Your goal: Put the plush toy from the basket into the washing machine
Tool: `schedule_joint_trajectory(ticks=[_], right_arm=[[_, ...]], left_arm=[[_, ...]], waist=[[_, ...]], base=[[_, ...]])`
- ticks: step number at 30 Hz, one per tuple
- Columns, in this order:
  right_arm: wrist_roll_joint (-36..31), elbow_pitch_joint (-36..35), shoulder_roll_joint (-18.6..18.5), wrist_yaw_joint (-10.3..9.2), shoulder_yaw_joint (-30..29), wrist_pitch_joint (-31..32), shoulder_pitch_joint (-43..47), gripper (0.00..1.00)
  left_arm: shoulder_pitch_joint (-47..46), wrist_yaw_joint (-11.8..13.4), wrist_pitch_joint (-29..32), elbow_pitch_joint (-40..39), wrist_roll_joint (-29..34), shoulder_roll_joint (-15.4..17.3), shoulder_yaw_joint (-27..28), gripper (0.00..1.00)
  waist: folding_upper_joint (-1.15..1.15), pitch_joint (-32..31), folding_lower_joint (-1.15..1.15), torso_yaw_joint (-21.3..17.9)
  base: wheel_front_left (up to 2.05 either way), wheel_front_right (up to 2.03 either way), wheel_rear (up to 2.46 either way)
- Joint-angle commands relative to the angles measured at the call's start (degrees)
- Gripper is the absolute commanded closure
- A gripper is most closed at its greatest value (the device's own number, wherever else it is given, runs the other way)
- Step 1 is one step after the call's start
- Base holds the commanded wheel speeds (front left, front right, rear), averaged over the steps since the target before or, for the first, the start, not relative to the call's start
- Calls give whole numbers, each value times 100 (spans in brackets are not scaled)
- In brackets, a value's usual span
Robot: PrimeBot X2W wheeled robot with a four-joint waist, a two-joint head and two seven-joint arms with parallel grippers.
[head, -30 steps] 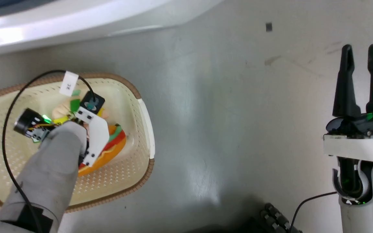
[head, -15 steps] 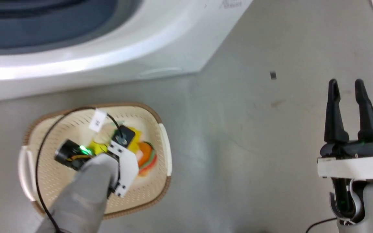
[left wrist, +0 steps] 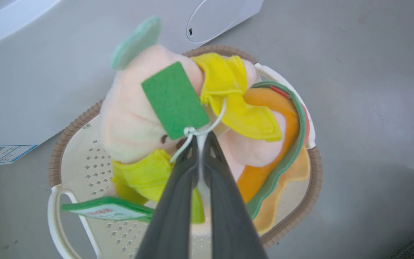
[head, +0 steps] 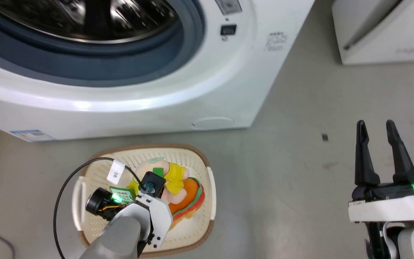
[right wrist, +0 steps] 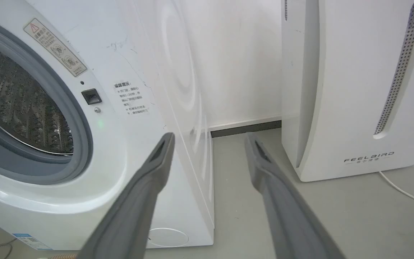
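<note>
The plush toy, with its peach head, yellow top and orange burger base, hangs just over the cream basket. In the left wrist view my left gripper is shut on the plush toy near its green tag, with the basket below it. In the head view the left wrist hides those fingers. The washing machine stands right behind the basket, its porthole open and the steel drum showing. My right gripper is open over the floor at the right, holding nothing.
A white appliance marked FEELBIRD stands to the right of the washer, with a narrow gap between them. A white cable lies on the grey floor beside it. The washer's front panel stops short of the basket's far rim.
The head camera has pulled back and up, bringing the washer's porthole into view. The left gripper has raised the plush toy off the basket's bottom. The right gripper stays open.
</note>
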Motion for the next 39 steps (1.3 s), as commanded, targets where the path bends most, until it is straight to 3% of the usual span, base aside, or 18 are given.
schedule_joint_trajectory(ticks=[1, 7, 26, 33, 39], right_arm=[[-35, 11, -3, -4, 4, -25, 103, 0], [-75, 13, -3, -4, 9, -25, 271, 0], [-76, -14, -3, -4, -38, -25, 650, 0], [-67, -73, -3, -4, 56, -25, 548, 0], [-64, -140, -3, -4, 71, -25, 373, 0]], left_arm=[[100, 28, -106, -74, -79, -20, 19, 100], [300, 134, -240, -513, -288, -58, 164, 100], [1540, 657, -248, -4038, -341, 448, 1123, 100], [1495, 805, -249, -4473, -314, 544, 1689, 100], [1041, 770, -249, -4375, -245, 621, 2056, 100]], waist=[[0, -319, 1, 192], [0, -662, 1, 305], [0, -1287, 1, 473], [0, -1157, 1, 373], [0, -777, 1, 158]], base=[[0, 0, 0], [0, 0, 0], [0, 0, 0], [0, 0, 0], [0, 0, 0]])
